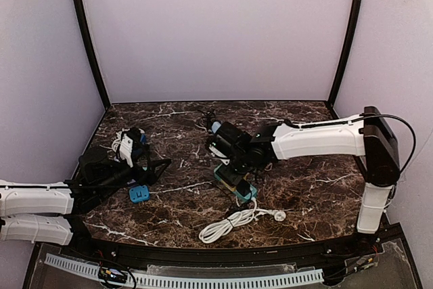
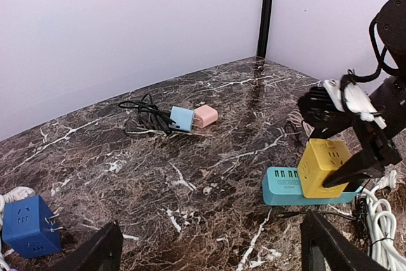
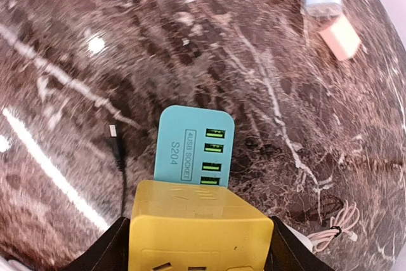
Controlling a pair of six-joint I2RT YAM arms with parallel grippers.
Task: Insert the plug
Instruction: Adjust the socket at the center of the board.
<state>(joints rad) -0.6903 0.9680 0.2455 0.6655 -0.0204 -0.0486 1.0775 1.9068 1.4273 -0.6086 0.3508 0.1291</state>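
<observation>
A yellow cube plug (image 3: 200, 226) sits upright on the near end of the teal USB power strip (image 3: 190, 144), which lies flat on the marble table. My right gripper (image 3: 200, 242) is shut on the cube, one black finger against each side. The left wrist view shows the same yellow cube (image 2: 322, 168) standing on the strip (image 2: 282, 185), with the right gripper (image 2: 346, 169) clamped on it. Its prongs are hidden. My left gripper (image 2: 212, 249) stands open over bare table, holding nothing, left of the strip (image 1: 242, 191).
A blue cube adapter (image 2: 28, 225) lies by the left gripper (image 1: 157, 170). A light blue adapter (image 2: 183, 118) and a pink one (image 2: 205, 116) sit at the back with black cable. A white coiled cord (image 1: 233, 221) lies near the front edge.
</observation>
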